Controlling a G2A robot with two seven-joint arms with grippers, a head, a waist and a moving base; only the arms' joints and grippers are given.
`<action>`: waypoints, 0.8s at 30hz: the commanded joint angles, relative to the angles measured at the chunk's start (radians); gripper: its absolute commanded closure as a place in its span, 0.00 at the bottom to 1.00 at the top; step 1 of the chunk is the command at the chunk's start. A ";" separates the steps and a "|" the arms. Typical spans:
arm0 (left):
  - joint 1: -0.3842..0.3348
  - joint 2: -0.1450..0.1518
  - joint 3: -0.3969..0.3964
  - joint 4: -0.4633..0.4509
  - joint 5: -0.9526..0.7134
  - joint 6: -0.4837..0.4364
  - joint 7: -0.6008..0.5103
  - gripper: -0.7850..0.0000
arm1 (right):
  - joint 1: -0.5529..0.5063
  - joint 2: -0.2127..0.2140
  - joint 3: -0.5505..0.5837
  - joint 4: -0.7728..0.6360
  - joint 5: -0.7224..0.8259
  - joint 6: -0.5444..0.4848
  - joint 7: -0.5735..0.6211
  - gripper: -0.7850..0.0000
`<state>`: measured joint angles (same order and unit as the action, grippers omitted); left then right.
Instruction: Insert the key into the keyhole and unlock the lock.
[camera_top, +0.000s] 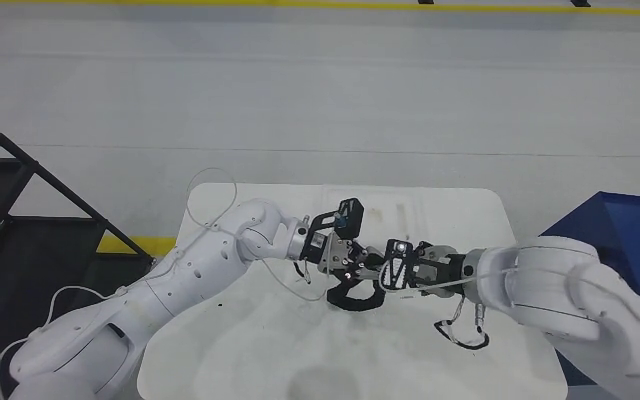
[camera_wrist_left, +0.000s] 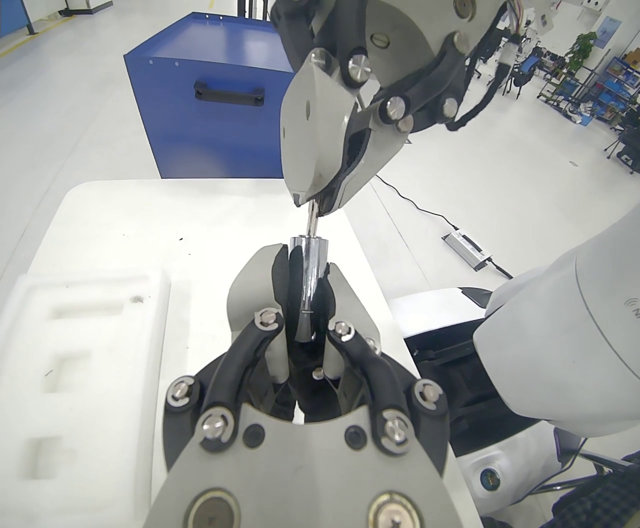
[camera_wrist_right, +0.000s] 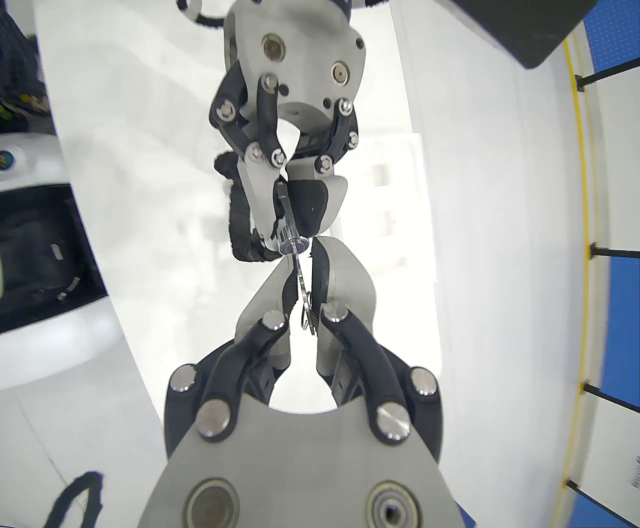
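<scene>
My left gripper (camera_wrist_left: 306, 272) is shut on the lock (camera_wrist_left: 310, 280), a shiny metal cylinder held above the white table (camera_wrist_left: 150, 220) with its keyhole end pointing at the other arm. My right gripper (camera_wrist_right: 302, 272) is shut on the small silver key (camera_wrist_right: 302, 290), tip to tip with the left gripper (camera_wrist_right: 295, 225). The key's blade (camera_wrist_left: 312, 220) meets the lock's end face (camera_wrist_right: 294, 246); how deep it sits in the keyhole is hidden. In the top view both grippers (camera_top: 372, 268) meet over the table's middle, and a black cable loop (camera_top: 355, 297) hangs beneath them.
A white foam tray (camera_wrist_left: 75, 320) with rectangular recesses lies on the table behind the left gripper. A blue cabinet (camera_wrist_left: 210, 110) stands beyond the table's edge. A black cord (camera_top: 462, 335) dangles by the right forearm.
</scene>
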<state>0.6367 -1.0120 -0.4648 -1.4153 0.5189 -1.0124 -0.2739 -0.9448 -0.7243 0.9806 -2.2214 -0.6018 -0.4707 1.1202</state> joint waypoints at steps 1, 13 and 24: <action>0.002 0.001 -0.002 -0.009 0.028 0.000 0.013 1.00 | -0.006 0.001 0.016 0.028 0.082 0.008 -0.005 1.00; 0.028 0.012 -0.031 -0.032 0.184 0.000 0.141 1.00 | -0.051 0.003 0.093 0.177 0.498 0.118 -0.050 1.00; 0.047 0.022 -0.028 0.002 0.238 0.000 0.129 1.00 | -0.105 0.012 0.156 0.189 0.568 0.133 -0.042 0.00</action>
<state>0.6824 -0.9907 -0.4951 -1.4175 0.7578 -1.0122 -0.1339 -1.0451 -0.7137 1.1285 -2.0308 -0.0311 -0.3396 1.0788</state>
